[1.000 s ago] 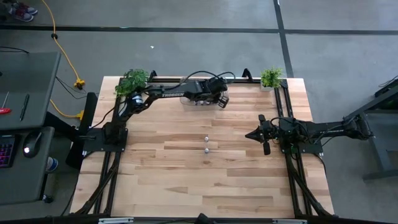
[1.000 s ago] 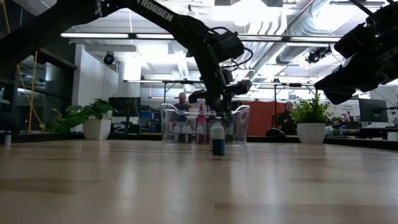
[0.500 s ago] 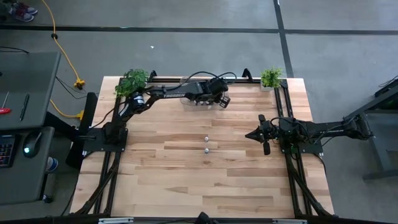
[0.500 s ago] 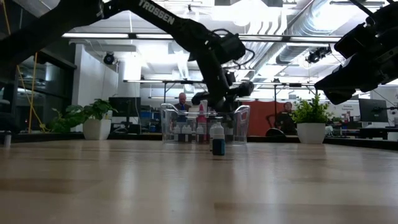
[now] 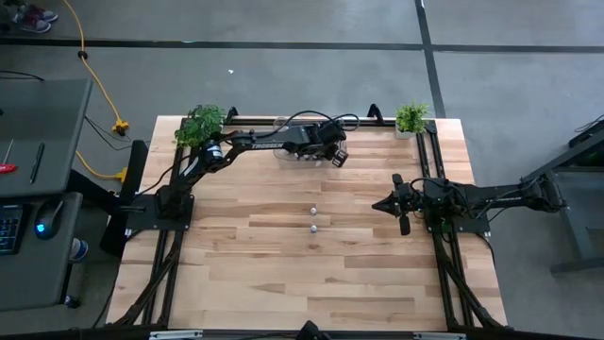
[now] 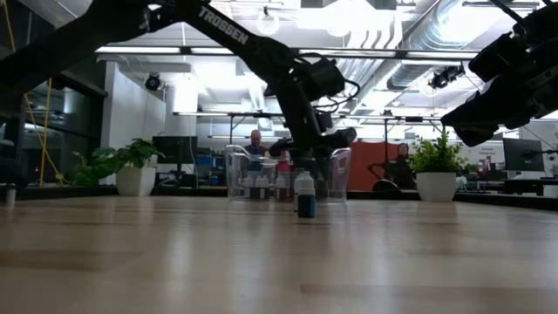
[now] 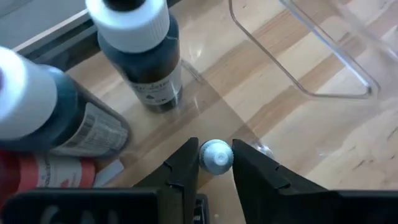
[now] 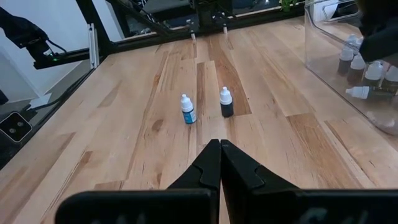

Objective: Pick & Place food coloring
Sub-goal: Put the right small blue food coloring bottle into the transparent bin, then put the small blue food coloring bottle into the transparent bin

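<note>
My left gripper (image 5: 332, 153) reaches down into the clear bin (image 6: 237, 174) at the table's far edge and is opening around a small whitish food coloring bottle (image 7: 216, 155). Beside it in the bin a dark bottle with a white cap (image 7: 142, 59) stands upright. Another dark one (image 7: 46, 115) and a pink one (image 7: 43, 171) sit close by. Two more small bottles stand on their bases mid-table: a blue-labelled one (image 8: 187, 109) and a dark one (image 8: 226, 103). My right gripper (image 8: 220, 149) is shut, holds nothing, and waits near the table's right edge. My left gripper's two fingertips are parting around the small bottle at the whitish cap (image 7: 217, 149). The fingers come from above, pointing down, and the bottle sits upright between them. Whether its base rests on the bin floor I cannot tell.
The bin's clear walls (image 7: 323, 62) surround the left gripper. Two potted plants (image 5: 201, 123) (image 5: 411, 117) stand at the far corners. Bare wood lies on the near half of the table (image 5: 311, 283). People sit in the room behind.
The left gripper has sunk lower into the bin and shifted slightly toward the table's right. The right arm and the two bottles mid-table have stayed still.
</note>
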Robot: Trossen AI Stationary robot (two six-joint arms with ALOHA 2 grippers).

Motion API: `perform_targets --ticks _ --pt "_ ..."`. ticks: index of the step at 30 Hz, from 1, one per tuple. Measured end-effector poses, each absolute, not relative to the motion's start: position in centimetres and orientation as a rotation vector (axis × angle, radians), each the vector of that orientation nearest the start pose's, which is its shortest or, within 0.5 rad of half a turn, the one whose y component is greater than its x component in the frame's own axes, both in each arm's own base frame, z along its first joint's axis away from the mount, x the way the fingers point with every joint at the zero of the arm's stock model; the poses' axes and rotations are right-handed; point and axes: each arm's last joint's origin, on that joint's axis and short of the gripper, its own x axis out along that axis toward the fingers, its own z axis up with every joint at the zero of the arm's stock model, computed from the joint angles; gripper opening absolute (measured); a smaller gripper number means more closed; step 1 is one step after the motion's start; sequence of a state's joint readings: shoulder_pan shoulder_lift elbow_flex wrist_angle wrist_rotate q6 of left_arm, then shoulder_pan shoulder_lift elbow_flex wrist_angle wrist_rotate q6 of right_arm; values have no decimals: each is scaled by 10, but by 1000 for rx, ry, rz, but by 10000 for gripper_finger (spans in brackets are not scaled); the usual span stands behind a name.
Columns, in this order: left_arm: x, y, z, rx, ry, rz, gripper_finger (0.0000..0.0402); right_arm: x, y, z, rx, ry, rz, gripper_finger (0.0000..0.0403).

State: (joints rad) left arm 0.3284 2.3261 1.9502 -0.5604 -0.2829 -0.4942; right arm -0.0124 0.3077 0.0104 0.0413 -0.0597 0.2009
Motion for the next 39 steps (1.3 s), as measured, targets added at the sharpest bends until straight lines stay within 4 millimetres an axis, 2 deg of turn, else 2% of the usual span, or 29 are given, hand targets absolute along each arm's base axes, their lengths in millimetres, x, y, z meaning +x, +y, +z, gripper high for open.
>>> perform_targets --ticks 5,12,16,30,33,39 --pt "479 171 183 -470 791 779 113 114 0 145 209 260 21 0" --pt "480 171 184 -434 800 744 125 114 0 145 209 259 21 0" --pt "481 171 191 -430 821 733 132 114 0 145 209 259 21 0" --pt "480 169 248 -346 844 724 141 114 0 145 209 260 21 0" --pt "472 161 271 -340 853 716 141 114 0 145 209 259 22 0" --pt "442 135 318 -314 904 687 141 114 0 145 209 260 22 0"
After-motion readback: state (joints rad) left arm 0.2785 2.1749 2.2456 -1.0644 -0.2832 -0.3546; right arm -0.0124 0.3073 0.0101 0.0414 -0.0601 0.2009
